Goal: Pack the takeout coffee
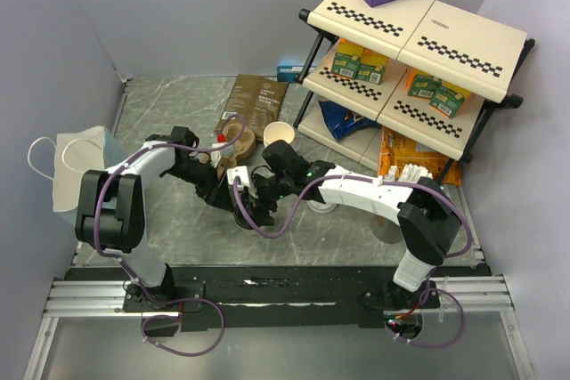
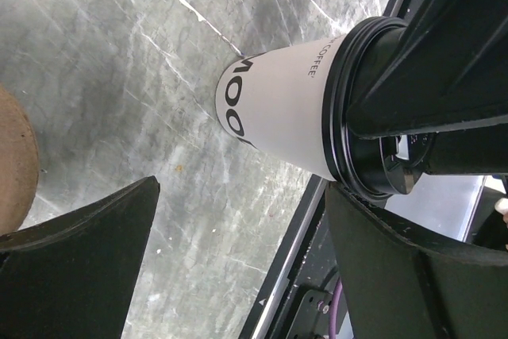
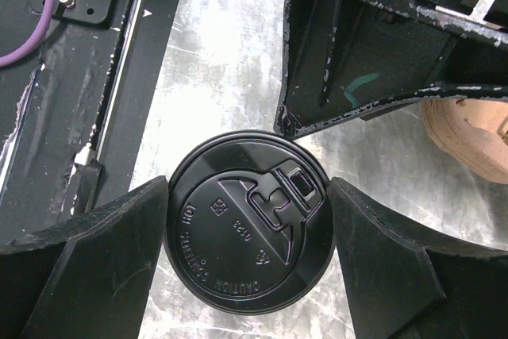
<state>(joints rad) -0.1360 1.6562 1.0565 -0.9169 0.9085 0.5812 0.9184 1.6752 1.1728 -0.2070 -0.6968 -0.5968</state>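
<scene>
Grey marble table (image 1: 160, 113). The lidded cup (image 2: 278, 117) stands upright at centre, near the pulp carrier (image 1: 233, 140) but not yet in it. The right gripper (image 3: 248, 204) straddles the black lid (image 3: 246, 244) from above, fingers at its rim, evidently to lift it; grip unconfirmed. The left gripper (image 2: 242, 188) stands wide, close to the cup. Carrier contents obscured.

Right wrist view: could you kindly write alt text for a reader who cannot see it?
The takeout coffee, seen from above as a round black lid, sits between the right pincer's two fingers, which flank its rim closely. Grey marbled table beneath.
</scene>
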